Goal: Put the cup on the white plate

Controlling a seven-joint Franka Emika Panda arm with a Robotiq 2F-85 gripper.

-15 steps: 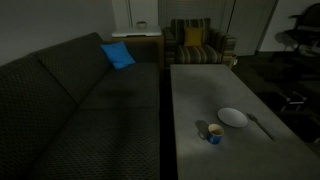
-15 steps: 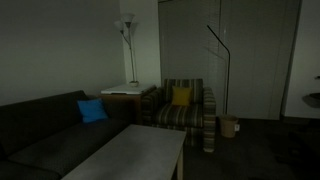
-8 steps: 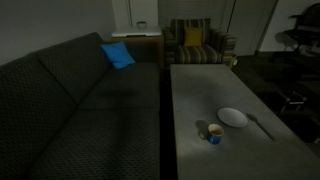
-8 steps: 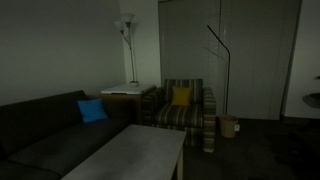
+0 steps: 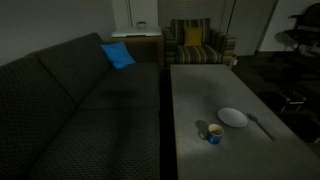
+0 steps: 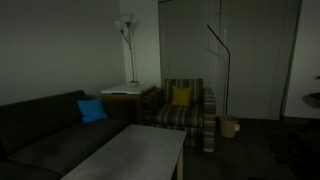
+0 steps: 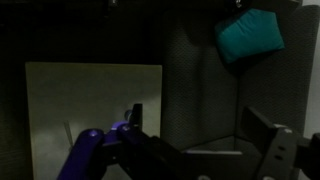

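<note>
The cup (image 5: 214, 135) stands upright on the counter (image 5: 200, 90), mouth facing up. It sits in the near part of the top, away from both long edges. Being round and short, it shows no long axis, and the view is too dim and small to show any handle or facing. The white plate (image 5: 233, 118) lies flat just beyond it and a little toward the side away from the sofa (image 5: 70, 100). The two are close together, with a narrow strip of counter between them. A thin, pale object (image 5: 262, 126) lies slantwise on the far side of the plate, nearer that long edge; what it is cannot be told.

Past the plate, the grey top runs bare toward the striped armchair (image 5: 195, 45). A narrow gap separates the counter's long edge from the sofa seat, where a blue pillow (image 5: 118, 55) rests at the far end.

In the wrist view the pincer (image 7: 200, 140) is released. Its fingers (image 7: 268, 140) are spread wide with nothing between them, and it hangs over the dark sofa seat beside the counter's pale edge.
</note>
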